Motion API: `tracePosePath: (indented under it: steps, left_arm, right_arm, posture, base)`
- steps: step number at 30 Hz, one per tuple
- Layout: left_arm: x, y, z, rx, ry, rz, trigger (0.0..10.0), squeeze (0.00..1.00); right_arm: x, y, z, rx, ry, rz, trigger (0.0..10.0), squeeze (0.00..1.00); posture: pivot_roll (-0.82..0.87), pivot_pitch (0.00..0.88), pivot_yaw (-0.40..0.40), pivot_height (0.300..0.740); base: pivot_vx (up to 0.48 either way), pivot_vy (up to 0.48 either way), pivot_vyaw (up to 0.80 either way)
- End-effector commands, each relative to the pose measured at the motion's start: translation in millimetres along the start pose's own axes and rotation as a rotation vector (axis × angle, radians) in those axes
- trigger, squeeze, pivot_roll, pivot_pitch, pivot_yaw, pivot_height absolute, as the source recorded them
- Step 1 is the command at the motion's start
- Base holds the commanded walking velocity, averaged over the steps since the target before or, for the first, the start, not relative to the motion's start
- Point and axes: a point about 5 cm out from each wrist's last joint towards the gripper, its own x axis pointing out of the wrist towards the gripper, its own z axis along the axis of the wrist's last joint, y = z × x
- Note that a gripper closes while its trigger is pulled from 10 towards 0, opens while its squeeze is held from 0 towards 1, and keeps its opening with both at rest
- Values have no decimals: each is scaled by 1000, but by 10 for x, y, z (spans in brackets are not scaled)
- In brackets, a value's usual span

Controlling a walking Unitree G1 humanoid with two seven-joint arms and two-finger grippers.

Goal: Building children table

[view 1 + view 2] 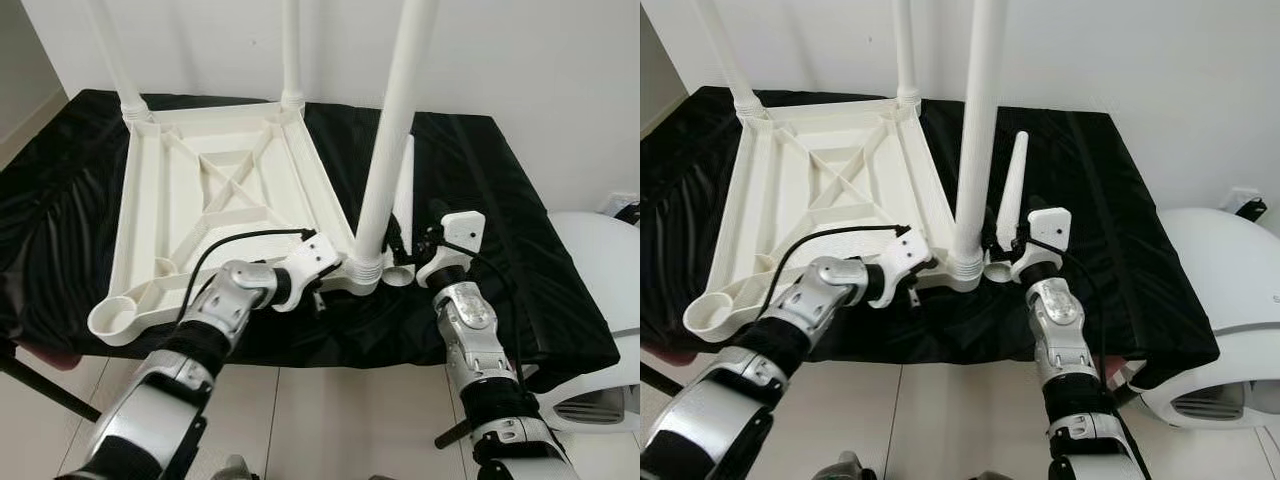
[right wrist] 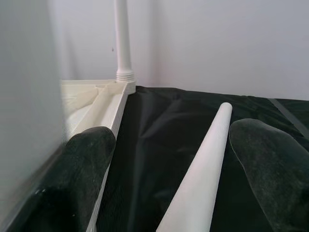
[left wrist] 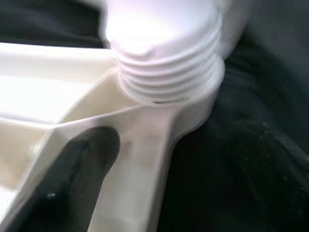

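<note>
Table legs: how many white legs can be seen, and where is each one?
4. Far left corner leg, far right corner leg and near right corner leg stand upright in the upturned tabletop. A loose leg lies on the black cloth, by the right gripper.

Place: a plain indoor room, likely a home.
Walls: bare white wall point(image 1: 520, 70) beyond the fingers, with a skirting board at the far left.
Floor: pale glossy tiles point(image 1: 330, 420) beneath the arms.
Furniture: a counter draped in black cloth point(image 1: 480, 190) ahead of the fingers; a white rounded plastic appliance point(image 1: 600, 300) right of them.
</note>
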Motion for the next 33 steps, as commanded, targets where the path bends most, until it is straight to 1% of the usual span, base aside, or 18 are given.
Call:
tracePosePath:
  steps: [1, 4, 7, 9, 11, 12, 14, 15, 17, 18, 20, 21, 24, 29, 32, 33]
  left_arm:
    - [12, 110, 171, 47, -50, 88, 10000, 0]
    - [84, 97, 254, 37, -65, 96, 10000, 0]
    - [93, 101, 270, 34, -69, 99, 10000, 0]
    - [69, 131, 251, 35, -66, 104, 10000, 0]
    - [9, 176, 182, 33, -53, 111, 10000, 0]
    - [9, 176, 182, 33, -53, 111, 10000, 0]
    - [-71, 206, 70, 12, -33, 113, 10000, 0]
    - [-71, 206, 70, 12, -33, 113, 10000, 0]
    - [-126, 204, -21, -7, -21, 114, 10000, 0]
    - [-126, 204, -21, -7, -21, 114, 10000, 0]
    - [-181, 187, -96, -26, -17, 104, 10000, 0]
    - [-181, 187, -96, -26, -17, 104, 10000, 0]
    - [-283, 158, -214, -58, 8, 68, 10000, 0]
    - [-324, 119, -275, -58, 24, 46, 10000, 0]
    - [-326, 9, -339, -44, 38, -3, 10000, 0]
    - [-326, 9, -339, -44, 38, -3, 10000, 0]
  right_arm:
    - [17, 43, 8, 3, -1, 20, 10000, 0]
    - [33, 47, 10, 5, -1, 24, 10000, 0]
    - [37, 50, 10, 5, -1, 26, 10000, 0]
    - [41, 54, 11, 5, -1, 28, 10000, 0]
    - [43, 54, 13, 5, -3, 28, 10000, 0]
    - [43, 54, 13, 5, -3, 28, 10000, 0]
    - [44, 46, 17, 4, -5, 26, 10000, 0]
    - [44, 46, 17, 4, -5, 26, 10000, 0]
    - [46, 39, 24, 4, -9, 27, 10000, 0]
    - [46, 39, 24, 4, -9, 27, 10000, 0]
    - [50, 29, 30, -4, -12, 32, 10000, 0]
    - [50, 29, 30, -4, -12, 32, 10000, 0]
    - [67, 2, 46, -17, -14, 38, 10000, 0]
    - [78, -15, 55, -23, -15, 39, 10000, 0]
    - [97, -30, 67, -27, -17, 42, 10000, 0]
    - [97, -30, 67, -27, -17, 42, 10000, 0]
  posture:
    - [7, 4, 7, 740]
    - [14, 3, -1, 740]
    - [14, 2, -1, 740]
    - [14, 1, -2, 740]
    - [15, 1, -1, 740]
    - [15, 1, -1, 740]
    - [17, 1, -1, 740]
    - [17, 1, -1, 740]
    - [20, 1, -4, 740]
    - [20, 1, -4, 740]
    - [21, 0, -8, 740]
    - [21, 0, -8, 740]
    - [21, 0, -14, 740]
    - [21, 0, -18, 740]
    - [21, 0, -24, 740]
    - [21, 0, -24, 740]
  base:
    - [0, 0, 0]
    - [0, 0, 0]
    - [0, 0, 0]
    - [0, 0, 0]
    - [0, 0, 0]
    - [0, 0, 0]
    - [0, 0, 0]
    - [0, 0, 0]
    - [0, 0, 0]
    - [0, 0, 0]
    - [0, 0, 0]
    - [0, 0, 0]
    - [0, 0, 0]
    - [0, 0, 0]
    - [0, 0, 0]
    - [0, 0, 0]
